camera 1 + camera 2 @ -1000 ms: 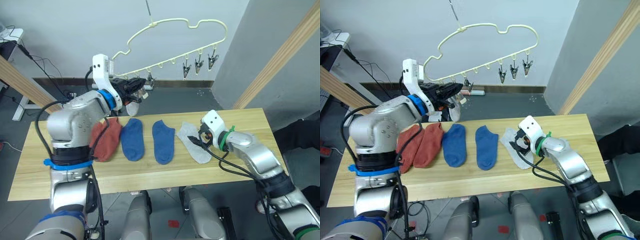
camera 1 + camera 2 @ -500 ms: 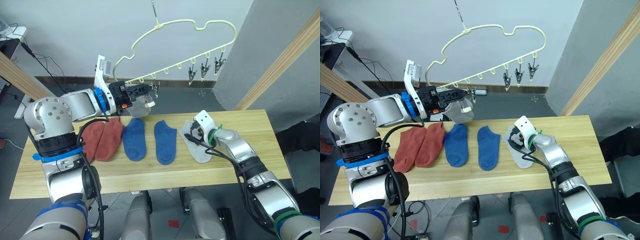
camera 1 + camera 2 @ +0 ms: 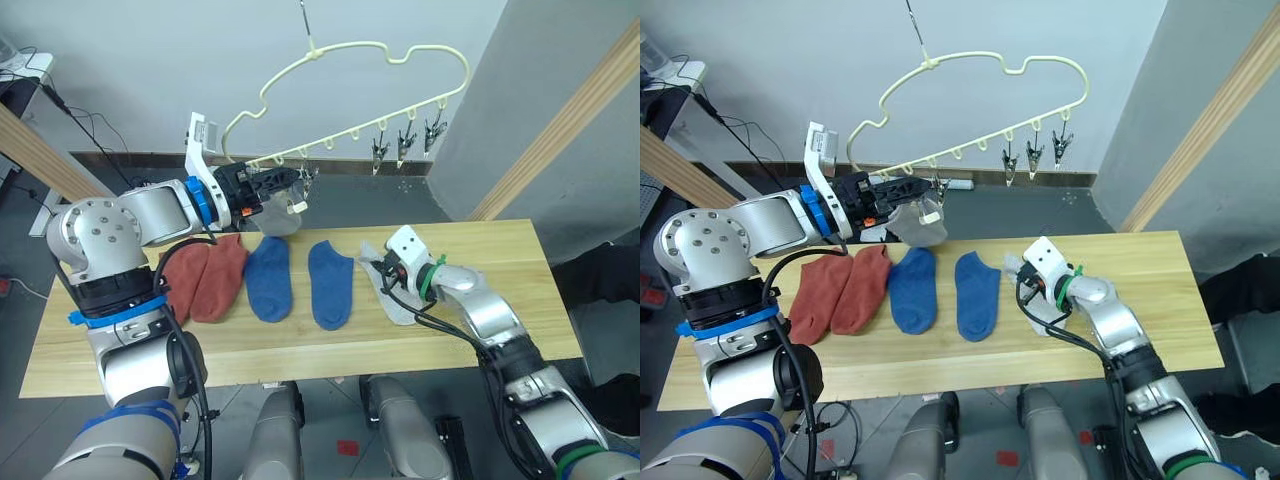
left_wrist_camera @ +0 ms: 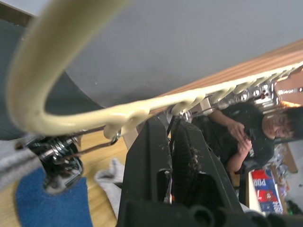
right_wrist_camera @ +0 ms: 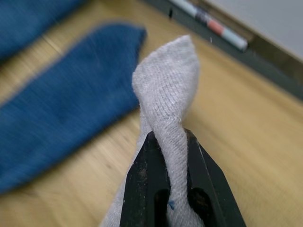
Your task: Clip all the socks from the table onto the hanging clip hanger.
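We see the right gripper (image 5: 166, 182) pinching a light grey sock (image 5: 165, 106) on the table (image 3: 500, 240) | left gripper (image 3: 922, 187) closed at clip hanger (image 3: 365, 60), another grey sock (image 3: 920, 228) hanging from a clip beside it | 2 rust-red socks (image 3: 205, 280), 2 blue socks (image 3: 300, 280) on table

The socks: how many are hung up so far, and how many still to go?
One grey sock hangs at the clip hanger, by the left pincer. The right pincer pinches the second grey sock. Two red socks and two blue socks lie on the table.
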### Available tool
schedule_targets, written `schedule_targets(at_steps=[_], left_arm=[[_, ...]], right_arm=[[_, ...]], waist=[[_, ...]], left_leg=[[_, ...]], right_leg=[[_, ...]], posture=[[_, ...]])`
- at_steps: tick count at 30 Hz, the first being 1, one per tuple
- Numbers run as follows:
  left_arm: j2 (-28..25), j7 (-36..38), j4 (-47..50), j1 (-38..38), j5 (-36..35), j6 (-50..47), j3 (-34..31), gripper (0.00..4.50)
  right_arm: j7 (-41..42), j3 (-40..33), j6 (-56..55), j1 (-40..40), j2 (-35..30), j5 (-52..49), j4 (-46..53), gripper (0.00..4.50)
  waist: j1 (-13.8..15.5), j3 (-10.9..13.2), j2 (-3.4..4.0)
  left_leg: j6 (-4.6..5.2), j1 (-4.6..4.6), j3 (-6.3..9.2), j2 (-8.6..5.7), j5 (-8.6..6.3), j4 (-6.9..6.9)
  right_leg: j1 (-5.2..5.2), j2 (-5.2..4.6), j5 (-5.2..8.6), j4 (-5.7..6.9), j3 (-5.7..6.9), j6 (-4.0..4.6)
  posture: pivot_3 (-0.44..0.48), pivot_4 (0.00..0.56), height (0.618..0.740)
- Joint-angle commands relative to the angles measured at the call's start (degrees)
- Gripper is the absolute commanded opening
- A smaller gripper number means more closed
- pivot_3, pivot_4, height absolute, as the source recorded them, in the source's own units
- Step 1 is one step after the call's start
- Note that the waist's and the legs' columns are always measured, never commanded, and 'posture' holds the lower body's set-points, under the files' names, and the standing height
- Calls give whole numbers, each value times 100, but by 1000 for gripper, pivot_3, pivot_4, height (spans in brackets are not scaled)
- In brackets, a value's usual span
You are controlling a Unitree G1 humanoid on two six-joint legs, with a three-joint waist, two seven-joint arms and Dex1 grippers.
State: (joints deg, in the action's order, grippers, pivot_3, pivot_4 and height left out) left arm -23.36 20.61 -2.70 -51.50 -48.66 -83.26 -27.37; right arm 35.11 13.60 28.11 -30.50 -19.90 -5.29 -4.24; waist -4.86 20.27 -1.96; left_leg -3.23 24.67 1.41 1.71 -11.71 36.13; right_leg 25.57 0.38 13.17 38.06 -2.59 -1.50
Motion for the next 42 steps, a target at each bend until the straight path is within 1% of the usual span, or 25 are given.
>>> schedule_targets(at_steps=[1, 3, 6, 8, 11, 12, 14, 21, 36, 42], left_arm=[[110, -302, -257, 110, 81, -256, -133, 0], [197, -390, -355, 30, 63, -262, -236, 0], [269, -494, -408, -4, 79, -246, -276, 0], [376, -592, -478, -50, 65, -240, -363, 0], [381, -540, -391, -15, 22, -260, -260, 0], [332, -485, -322, 44, 48, -233, -121, 0], [392, -557, -366, 15, 20, -260, -217, 0], [337, -497, -278, 35, 5, -258, -121, 0], [295, -545, -59, 274, -66, -250, -104, 0], [231, -508, -107, 263, -55, -212, -89, 0]], right_arm=[[105, -242, 1103, -63, 101, -662, 1569, 9], [124, -234, 1733, -122, 211, -1017, 2097, 9], [-41, -115, 2101, -220, 363, -1090, 2338, 9], [-202, 76, 2133, -331, 546, -1002, 2309, 9], [-317, 284, 2001, -392, 667, -840, 2113, 9], [-365, 297, 1977, -441, 721, -818, 2031, 9], [-390, 327, 1915, -547, 776, -800, 1919, 9], [-449, 266, 1865, -785, 896, -813, 1748, 9], [-411, 172, 1905, -904, 825, -844, 1847, 9], [-315, 152, 2047, -869, 660, -925, 2069, 9]], waist=[[0, 0, 0], [2, -1, 0], [5, -1, -1], [4, -1, -1], [2, -1, -1], [0, -1, -1], [-2, -1, -1], [2, -1, 0], [-1, -1, 0], [-1, -1, 0]], left_leg=[[-2, 0, 2, 1, 1, 0], [-7, -1, 9, 2, 4, 0], [-9, -1, 14, 2, 5, 0], [-8, -1, 10, 0, 5, 0], [-7, 0, 7, -2, 4, 1], [-8, 0, 8, -2, 5, 0], [-8, 0, 7, -2, 5, -1], [-8, 0, 9, -1, 5, -1], [1, 0, 8, 0, 0, -1], [1, 0, 8, 0, 0, -1]], right_leg=[[0, 1, 0, 1, 2, 0], [0, 2, 0, 5, 8, 0], [-1, 4, 0, 5, 11, 0], [-1, 3, 0, 4, 8, 0], [0, 0, 0, 1, 6, 0], [0, 0, 0, 2, 7, 0], [1, 1, 0, 2, 6, 0], [1, 1, 0, 2, 8, 0], [0, 0, 0, 2, 7, 0], [1, 1, 0, 1, 8, 0]], posture=[[-92, 358, 740], [-96, 357, 740], [-108, 358, 740], [-111, 360, 740], [-116, 362, 740], [-114, 362, 740], [-114, 364, 740], [-111, 368, 740], [-108, 373, 740], [-109, 373, 740]])
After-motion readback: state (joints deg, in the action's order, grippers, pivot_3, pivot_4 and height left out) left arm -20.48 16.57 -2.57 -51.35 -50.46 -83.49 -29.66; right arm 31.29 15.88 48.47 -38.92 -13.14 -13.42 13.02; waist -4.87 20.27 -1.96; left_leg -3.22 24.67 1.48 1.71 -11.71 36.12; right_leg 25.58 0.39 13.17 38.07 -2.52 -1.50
